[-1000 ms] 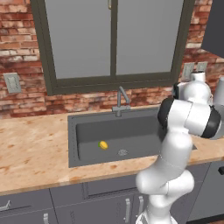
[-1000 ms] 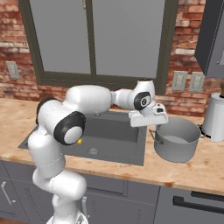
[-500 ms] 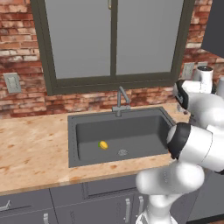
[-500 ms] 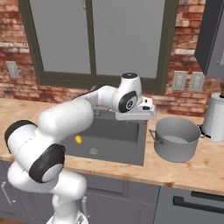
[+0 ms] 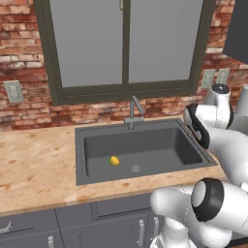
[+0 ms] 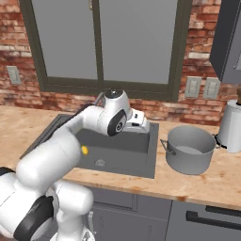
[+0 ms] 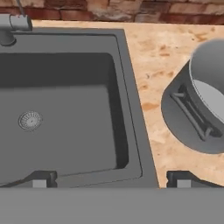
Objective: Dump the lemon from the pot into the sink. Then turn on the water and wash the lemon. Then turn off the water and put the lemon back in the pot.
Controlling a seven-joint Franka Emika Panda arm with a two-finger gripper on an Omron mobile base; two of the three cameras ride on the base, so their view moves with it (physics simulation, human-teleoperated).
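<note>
Now your gripper (image 7: 109, 179) is spread wide and empty. Lemon (image 5: 114, 160) in the sink (image 5: 145, 127) is probably light, firm and rolls easily; pinch it across its short middle.

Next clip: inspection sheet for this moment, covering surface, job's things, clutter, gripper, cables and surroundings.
Surface: tan speckled counter around a dark sink.
Job's things: lemon lies on the sink floor, left of the drain; pot upright on the counter right of the sink; tap behind the sink, no stream seen.
Clutter: pale vessel beside the pot.
Gripper: gripper open, empty, over the sink's right edge.
Cables: nothing seen.
Surroundings: brick wall, window, wall outlets, grey cabinets below.
</note>
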